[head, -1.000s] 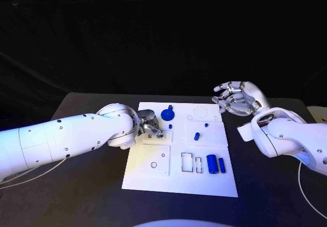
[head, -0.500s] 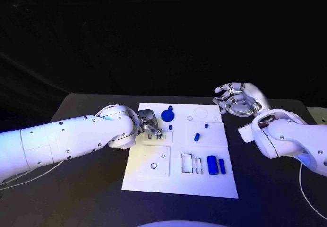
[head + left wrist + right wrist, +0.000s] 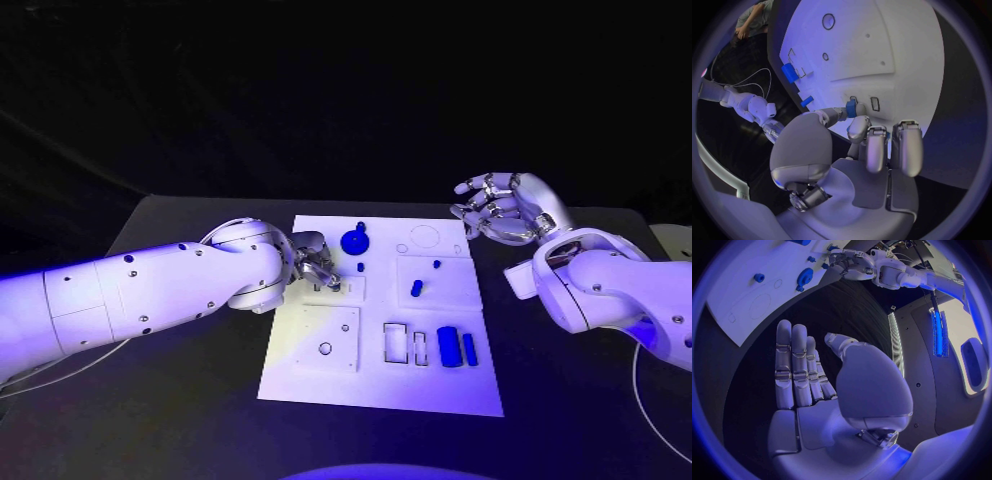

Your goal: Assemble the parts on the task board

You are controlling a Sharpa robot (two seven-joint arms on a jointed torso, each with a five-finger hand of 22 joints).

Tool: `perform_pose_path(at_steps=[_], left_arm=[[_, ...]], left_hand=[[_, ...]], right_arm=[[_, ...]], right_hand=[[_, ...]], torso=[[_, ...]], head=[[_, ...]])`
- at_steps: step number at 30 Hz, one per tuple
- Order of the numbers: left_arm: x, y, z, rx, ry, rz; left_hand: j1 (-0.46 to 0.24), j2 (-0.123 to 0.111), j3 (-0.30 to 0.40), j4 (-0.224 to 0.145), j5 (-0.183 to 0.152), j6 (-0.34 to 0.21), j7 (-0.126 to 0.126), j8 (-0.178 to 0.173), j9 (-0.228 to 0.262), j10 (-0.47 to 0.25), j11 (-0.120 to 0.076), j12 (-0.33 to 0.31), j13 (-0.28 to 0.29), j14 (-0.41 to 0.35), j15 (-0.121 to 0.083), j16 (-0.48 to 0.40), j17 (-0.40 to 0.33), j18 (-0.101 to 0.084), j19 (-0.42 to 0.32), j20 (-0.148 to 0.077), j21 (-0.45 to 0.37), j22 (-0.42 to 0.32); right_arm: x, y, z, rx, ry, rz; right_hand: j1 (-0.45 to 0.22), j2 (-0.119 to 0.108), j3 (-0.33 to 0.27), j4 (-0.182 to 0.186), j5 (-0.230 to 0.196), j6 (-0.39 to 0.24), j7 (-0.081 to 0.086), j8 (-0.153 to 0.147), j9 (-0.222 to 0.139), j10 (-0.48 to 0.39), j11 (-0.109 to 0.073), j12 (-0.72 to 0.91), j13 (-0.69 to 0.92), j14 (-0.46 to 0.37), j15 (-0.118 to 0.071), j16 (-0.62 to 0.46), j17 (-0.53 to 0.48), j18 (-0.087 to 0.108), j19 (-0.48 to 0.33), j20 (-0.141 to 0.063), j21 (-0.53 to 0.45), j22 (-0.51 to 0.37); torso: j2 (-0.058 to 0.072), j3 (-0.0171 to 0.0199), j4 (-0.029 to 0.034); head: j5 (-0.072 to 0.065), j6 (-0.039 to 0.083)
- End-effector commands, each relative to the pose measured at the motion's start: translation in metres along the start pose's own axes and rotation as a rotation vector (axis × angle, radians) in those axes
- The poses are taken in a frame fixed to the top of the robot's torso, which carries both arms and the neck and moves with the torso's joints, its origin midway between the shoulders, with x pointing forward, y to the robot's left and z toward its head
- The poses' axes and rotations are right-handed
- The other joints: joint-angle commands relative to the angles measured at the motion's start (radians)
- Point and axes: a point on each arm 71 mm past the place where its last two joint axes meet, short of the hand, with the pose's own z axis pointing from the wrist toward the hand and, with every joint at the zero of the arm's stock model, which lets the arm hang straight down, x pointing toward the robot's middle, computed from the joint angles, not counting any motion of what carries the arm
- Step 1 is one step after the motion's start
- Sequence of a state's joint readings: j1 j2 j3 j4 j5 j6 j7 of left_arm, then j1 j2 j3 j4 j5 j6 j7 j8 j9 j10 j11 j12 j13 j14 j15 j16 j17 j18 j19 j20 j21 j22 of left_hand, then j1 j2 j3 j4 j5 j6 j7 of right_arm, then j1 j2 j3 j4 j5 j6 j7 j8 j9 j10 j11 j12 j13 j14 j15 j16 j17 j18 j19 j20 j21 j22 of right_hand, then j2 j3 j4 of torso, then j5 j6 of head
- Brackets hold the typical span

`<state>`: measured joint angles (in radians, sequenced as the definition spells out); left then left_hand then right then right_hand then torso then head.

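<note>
The white task board (image 3: 433,385) lies mid-table. My left hand (image 3: 316,265) is low over its near-left upper area, pinching a small blue part (image 3: 852,107) between thumb and a finger, right beside two small rectangular slots (image 3: 874,103). My right hand (image 3: 499,208) hovers above the table off the board's far right corner, fingers straight and holding nothing. On the board lie a blue round disc (image 3: 353,241), small blue pegs (image 3: 361,267) (image 3: 437,264), a short blue piece (image 3: 415,288), a thick blue cylinder (image 3: 447,346) and a slimmer one (image 3: 469,348).
Empty recesses mark the board: a round outline (image 3: 424,237), a small hole (image 3: 325,349) and rectangular cut-outs (image 3: 395,342). The black table (image 3: 173,400) surrounds the board. A white cable (image 3: 649,400) runs along the right side.
</note>
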<state>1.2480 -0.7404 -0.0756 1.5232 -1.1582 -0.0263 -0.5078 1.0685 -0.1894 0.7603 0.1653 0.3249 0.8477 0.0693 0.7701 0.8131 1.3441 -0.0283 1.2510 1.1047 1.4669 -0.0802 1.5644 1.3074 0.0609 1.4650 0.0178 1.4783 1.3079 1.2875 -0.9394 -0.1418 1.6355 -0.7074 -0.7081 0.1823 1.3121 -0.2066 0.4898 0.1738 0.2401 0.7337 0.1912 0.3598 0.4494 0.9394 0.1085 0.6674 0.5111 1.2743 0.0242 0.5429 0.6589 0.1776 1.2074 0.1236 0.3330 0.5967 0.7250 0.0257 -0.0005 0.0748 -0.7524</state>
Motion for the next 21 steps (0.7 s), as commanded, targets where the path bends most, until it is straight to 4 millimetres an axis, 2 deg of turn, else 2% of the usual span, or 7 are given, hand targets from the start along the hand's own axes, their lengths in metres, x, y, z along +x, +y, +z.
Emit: perform_pose_path(at_steps=[1,12,21], left_arm=[[0.0029,-0.0013,-0.0003,-0.002,0.035,0.04],[0.0035,-0.0015,0.0003,-0.005,0.046,0.05],[0.004,-0.0023,0.002,-0.005,0.048,0.051]], left_hand=[[0.006,0.007,0.185,-0.189,0.007,0.02,-0.023,0.002,0.002,0.006,-0.001,0.004,0.001,0.104,-0.007,0.006,0.263,-0.018,0.02,-0.005,0.004,0.054],[0.005,0.005,0.185,-0.19,0.006,0.02,-0.023,0.002,0.002,0.007,-0.001,0.004,0.0,0.104,-0.008,0.006,0.263,-0.018,0.02,-0.005,0.005,0.056],[0.005,0.005,0.184,-0.19,0.006,0.02,-0.024,0.002,0.002,0.006,-0.001,0.004,0.0,0.104,-0.008,0.006,0.263,-0.018,0.02,-0.005,0.004,0.054]], right_arm=[[0.001,0.0003,0.0,-0.004,0.008,0.007],[0.0014,0.0003,0.0001,-0.002,0.009,0.01],[0.0014,0.0004,0.0001,-0.002,0.009,0.011]], right_hand=[[-0.01,0.001,-0.006,-0.001,0.005,0.006,-0.002,0.003,0.001,0.0,-0.004,-0.004,-0.001,0.006,0.0,-0.006,0.001,0.004,0.01,0.0,-0.006,-0.001],[-0.01,0.001,-0.006,-0.001,0.005,0.006,-0.002,0.003,0.001,0.0,-0.004,-0.004,-0.001,0.006,0.0,-0.006,0.001,0.004,0.01,0.0,-0.006,-0.001],[-0.012,0.001,-0.006,0.0,0.006,0.006,-0.002,0.004,0.001,0.0,-0.004,-0.003,-0.003,0.007,0.0,-0.009,0.002,0.004,0.011,0.0,-0.008,-0.003]], torso=[[0.001,-0.0002,-0.001],[0.0,0.0002,0.0009],[0.001,-0.0008,-0.0014]], head=[[0.0,-0.001],[-0.001,-0.002],[-0.001,-0.005]])
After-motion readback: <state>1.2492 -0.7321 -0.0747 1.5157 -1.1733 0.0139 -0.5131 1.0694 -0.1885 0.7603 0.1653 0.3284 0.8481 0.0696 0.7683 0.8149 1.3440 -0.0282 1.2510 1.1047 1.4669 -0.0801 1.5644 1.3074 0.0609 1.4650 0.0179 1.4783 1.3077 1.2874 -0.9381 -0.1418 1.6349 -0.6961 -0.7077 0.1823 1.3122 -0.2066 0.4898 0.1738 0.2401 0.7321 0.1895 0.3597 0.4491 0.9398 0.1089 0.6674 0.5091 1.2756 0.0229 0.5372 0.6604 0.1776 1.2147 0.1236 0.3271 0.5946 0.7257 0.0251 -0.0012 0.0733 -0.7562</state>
